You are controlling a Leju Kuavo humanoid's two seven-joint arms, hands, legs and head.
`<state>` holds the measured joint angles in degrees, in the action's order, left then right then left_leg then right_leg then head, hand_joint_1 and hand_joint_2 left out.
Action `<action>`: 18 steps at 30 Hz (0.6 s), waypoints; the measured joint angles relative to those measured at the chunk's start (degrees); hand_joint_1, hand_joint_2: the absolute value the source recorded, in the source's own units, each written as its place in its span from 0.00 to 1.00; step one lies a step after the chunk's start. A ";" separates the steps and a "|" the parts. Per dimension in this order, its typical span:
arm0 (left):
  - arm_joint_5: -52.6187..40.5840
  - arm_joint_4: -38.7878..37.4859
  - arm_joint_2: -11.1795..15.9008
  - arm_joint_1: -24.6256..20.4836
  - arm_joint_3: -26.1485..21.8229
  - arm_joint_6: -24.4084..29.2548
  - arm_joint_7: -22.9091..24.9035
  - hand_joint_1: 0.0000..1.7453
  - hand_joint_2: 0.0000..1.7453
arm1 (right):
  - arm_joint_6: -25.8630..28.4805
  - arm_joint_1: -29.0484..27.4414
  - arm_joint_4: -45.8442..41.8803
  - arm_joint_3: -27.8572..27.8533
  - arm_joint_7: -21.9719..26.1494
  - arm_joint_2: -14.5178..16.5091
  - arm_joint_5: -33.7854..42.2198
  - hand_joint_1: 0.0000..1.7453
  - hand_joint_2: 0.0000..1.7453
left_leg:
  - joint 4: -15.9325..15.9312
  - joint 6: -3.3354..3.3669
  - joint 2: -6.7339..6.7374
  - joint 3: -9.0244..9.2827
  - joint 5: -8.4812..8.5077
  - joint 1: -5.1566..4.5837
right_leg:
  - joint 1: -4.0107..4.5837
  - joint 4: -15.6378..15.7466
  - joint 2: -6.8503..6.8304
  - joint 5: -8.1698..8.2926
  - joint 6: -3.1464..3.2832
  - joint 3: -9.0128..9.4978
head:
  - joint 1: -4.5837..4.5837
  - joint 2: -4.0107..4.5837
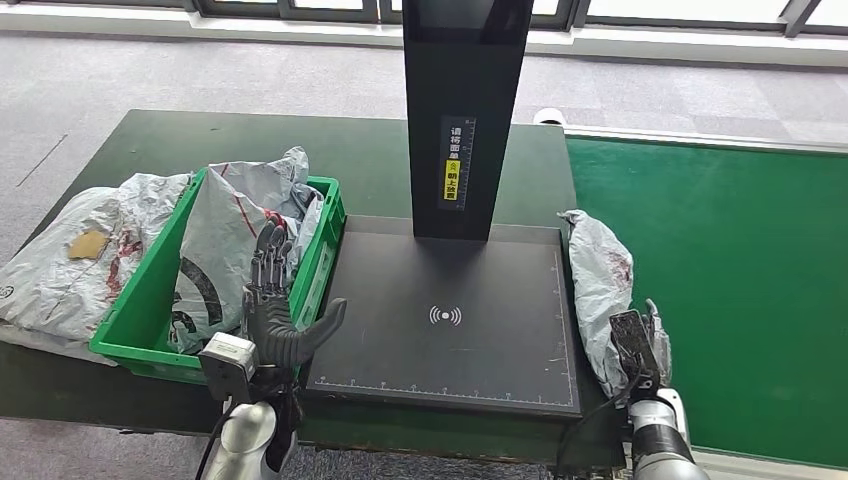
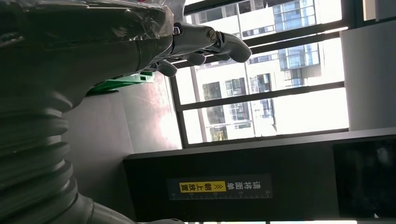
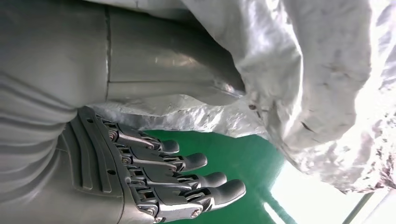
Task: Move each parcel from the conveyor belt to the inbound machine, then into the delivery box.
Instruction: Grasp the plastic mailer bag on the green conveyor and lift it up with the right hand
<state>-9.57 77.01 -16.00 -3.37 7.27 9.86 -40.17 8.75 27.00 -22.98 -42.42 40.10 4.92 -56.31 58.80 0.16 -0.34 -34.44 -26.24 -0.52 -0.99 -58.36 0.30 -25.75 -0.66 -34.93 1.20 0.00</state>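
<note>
On conveyor belt (image 1: 720,290), near edge: grey parcel (image 1: 597,290), beside inbound machine (image 1: 445,310). Green delivery box (image 1: 135,320) already holds parcels. My left hand (image 1: 275,300) open, empty. My right hand (image 1: 632,345) at parcel, fingers (image 3: 187,179) extended, not yet gripping. Step: pickup; next needs firm grip, lift onto machine plate.

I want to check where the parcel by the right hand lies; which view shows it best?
The head view: the grey parcel lies whole along the green conveyor belt edge, the right hand at its near end. The right wrist view gives only a close, crumpled stretch.
</note>
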 joint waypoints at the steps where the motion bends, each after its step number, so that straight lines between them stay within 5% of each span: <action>1: 0.08 -0.01 0.02 -0.01 0.07 0.05 0.00 0.00 1.00 | -0.36 -0.05 -0.04 0.71 -0.09 0.00 0.19 0.00 1.00 | 0.00 0.00 0.00 0.00 0.00 0.00 | 0.00 0.00 0.00 0.00 0.00 0.00 | 0.00 0.00; 3: 0.16 -0.01 0.08 -0.05 0.21 0.22 0.00 0.00 1.00 | -1.06 -0.09 -0.06 2.01 -0.57 0.00 0.12 0.06 1.00 | 0.00 0.00 0.01 0.00 0.00 0.00 | 0.00 0.00 0.00 0.00 0.00 0.00 | 0.00 0.00; 6: 0.19 0.00 0.12 -0.08 0.38 0.38 0.00 0.00 1.00 | -1.86 -0.09 -0.05 3.74 -1.32 0.00 -0.55 0.75 1.00 | 0.00 0.00 0.01 0.00 0.00 0.00 | 0.00 0.00 0.00 0.00 0.00 0.00 | 0.00 0.00; 7: 0.20 0.00 0.13 -0.08 0.41 0.39 0.00 0.00 1.00 | -2.17 -0.10 -0.04 4.28 -1.39 0.00 -0.84 0.93 1.00 | 0.00 0.00 0.01 0.00 0.00 0.00 | 0.00 0.00 0.00 0.00 0.00 0.00 | 0.00 0.00; 8: 0.20 0.01 0.13 -0.08 0.43 0.39 0.00 0.00 1.00 | -2.47 -0.11 -0.04 4.82 -1.40 0.00 -1.07 1.00 1.00 | 0.00 0.00 0.01 0.00 0.00 0.00 | 0.00 0.00 0.00 0.00 0.00 0.00 | 0.00 0.00; 18: 0.20 -0.02 0.15 -0.08 0.53 0.46 0.00 0.00 1.00 | -5.80 -0.85 -0.30 9.59 -0.07 -0.04 1.61 1.00 1.00 | 0.00 -0.01 0.06 0.02 0.00 0.02 | 0.03 0.00 0.08 0.01 0.01 -0.02 | 0.00 0.00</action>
<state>-9.38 76.99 -15.85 -3.45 7.80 10.32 -40.17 2.95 26.15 -23.28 -32.83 40.03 4.88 -54.70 58.80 0.16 -0.28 -34.42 -26.24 -0.49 -0.96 -58.36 0.38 -25.74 -0.65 -34.95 1.20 0.00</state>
